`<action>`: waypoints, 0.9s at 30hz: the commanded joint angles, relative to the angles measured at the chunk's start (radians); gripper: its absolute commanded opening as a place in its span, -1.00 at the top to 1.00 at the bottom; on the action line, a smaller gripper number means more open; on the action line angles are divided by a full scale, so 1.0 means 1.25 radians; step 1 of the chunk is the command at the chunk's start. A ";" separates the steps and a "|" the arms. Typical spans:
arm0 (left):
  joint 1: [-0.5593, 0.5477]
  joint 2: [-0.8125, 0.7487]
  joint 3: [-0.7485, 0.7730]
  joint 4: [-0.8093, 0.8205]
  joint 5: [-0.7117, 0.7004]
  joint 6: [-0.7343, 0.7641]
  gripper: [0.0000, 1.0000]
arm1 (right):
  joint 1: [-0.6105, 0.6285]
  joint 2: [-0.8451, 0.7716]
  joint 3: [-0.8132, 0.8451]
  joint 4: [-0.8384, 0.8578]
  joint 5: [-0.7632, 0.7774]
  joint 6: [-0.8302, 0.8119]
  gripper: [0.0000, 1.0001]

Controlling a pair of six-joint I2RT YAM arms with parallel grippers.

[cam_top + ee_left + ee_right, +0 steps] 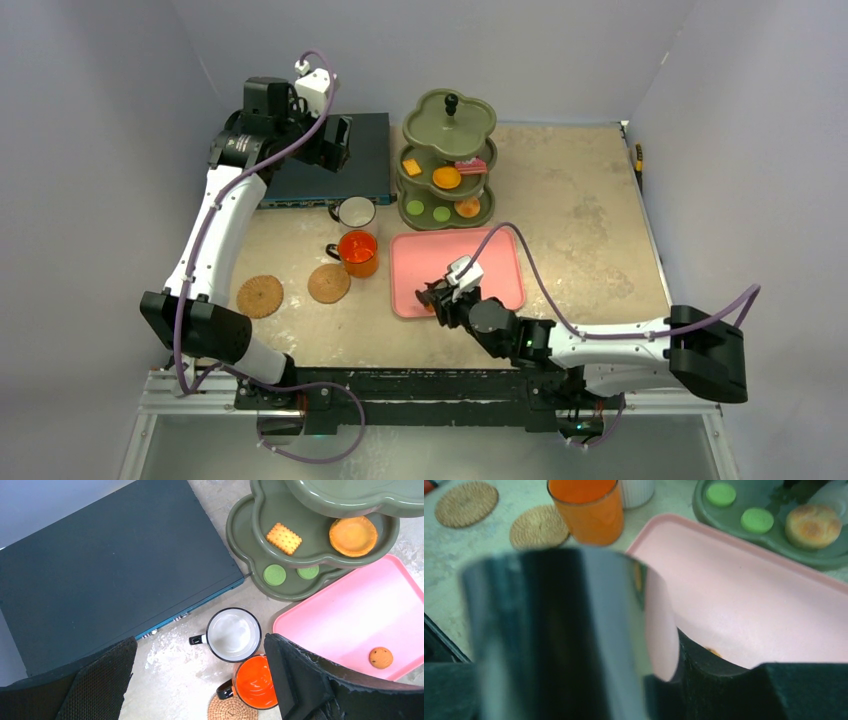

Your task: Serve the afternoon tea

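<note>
The olive-green stand point(447, 120) holds a square cracker point(283, 538), an orange tart point(353, 535) and a pink cake point(470, 165) on its middle tier. Green biscuits point(274, 574) and a brown bun point(813, 526) lie on its bottom tier. The white mug point(353, 211) and the orange mug point(358, 250) stand on the table beside two cork coasters point(329, 283) point(260, 296), neither mug on one. My right gripper point(432, 297) holds a shiny metal thing low over the near-left corner of the pink tray point(490, 260). A brown biscuit point(381, 657) lies on the tray and peeks over the right finger point(713, 651). My left gripper point(200, 645) is open and empty, high above the dark-blue box.
The flat dark-blue box point(110, 570) lies at the back left under my left arm. Grey walls close the table at the back and sides. The right arm reaches across the near edge. A purple cable point(540, 270) loops over the tray's right side.
</note>
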 commanded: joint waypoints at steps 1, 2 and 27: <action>0.005 -0.027 0.036 0.006 0.005 -0.008 -0.99 | 0.002 -0.037 0.085 0.029 0.031 -0.083 0.20; 0.005 -0.027 0.035 0.006 0.006 -0.009 -0.99 | 0.001 -0.040 0.101 0.034 0.031 -0.102 0.20; 0.005 -0.033 0.015 0.007 0.031 -0.011 -0.99 | -0.066 -0.159 0.026 -0.190 0.080 0.039 0.09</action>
